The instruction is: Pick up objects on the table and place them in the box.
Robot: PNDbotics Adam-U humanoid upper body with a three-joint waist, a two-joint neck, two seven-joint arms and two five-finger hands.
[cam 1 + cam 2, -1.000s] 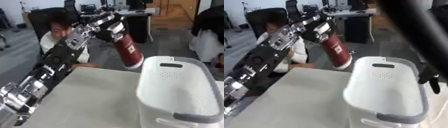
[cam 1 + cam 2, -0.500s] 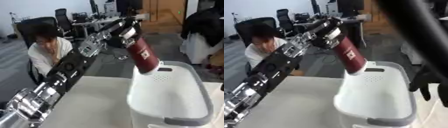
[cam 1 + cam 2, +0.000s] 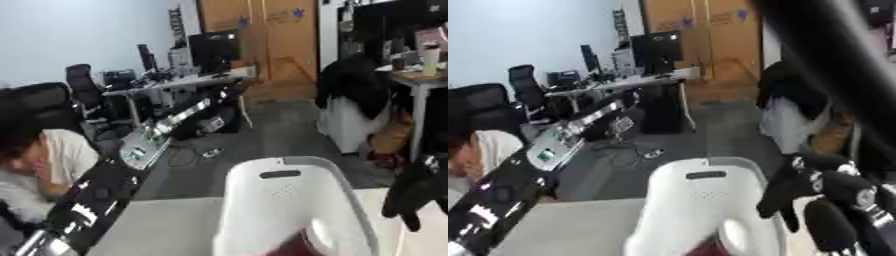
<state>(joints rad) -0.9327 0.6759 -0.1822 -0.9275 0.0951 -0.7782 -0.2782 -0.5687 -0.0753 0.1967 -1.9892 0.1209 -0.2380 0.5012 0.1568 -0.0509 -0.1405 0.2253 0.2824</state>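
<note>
A dark red object (image 3: 293, 245) lies inside the white box (image 3: 262, 200), low in its well near the lower edge of the view; a deep red cylinder with a round white end shows, but any markings cannot be made out. The box is a tall white plastic basket with rounded corners, a grey rim band and a slot handle cut into its far wall, with a field of small perforations below that slot. It stands on the pale desk (image 3: 166, 225), towards the right side, its far wall close to the desk's far edge. The left arm (image 3: 131, 150), black with silver joints, rises from the lower left corner and stretches away over the desk's far edge towards the room beyond; the left hand (image 3: 234, 91) at its end is too blurred to tell whether the fingers are spread or curled. The right hand (image 3: 798, 182) hangs just beside the box's right wall, black, with fingers drooping downward, relaxed and holding nothing. A person (image 3: 39, 160) in a light top sits beyond the desk's left far corner.
</note>
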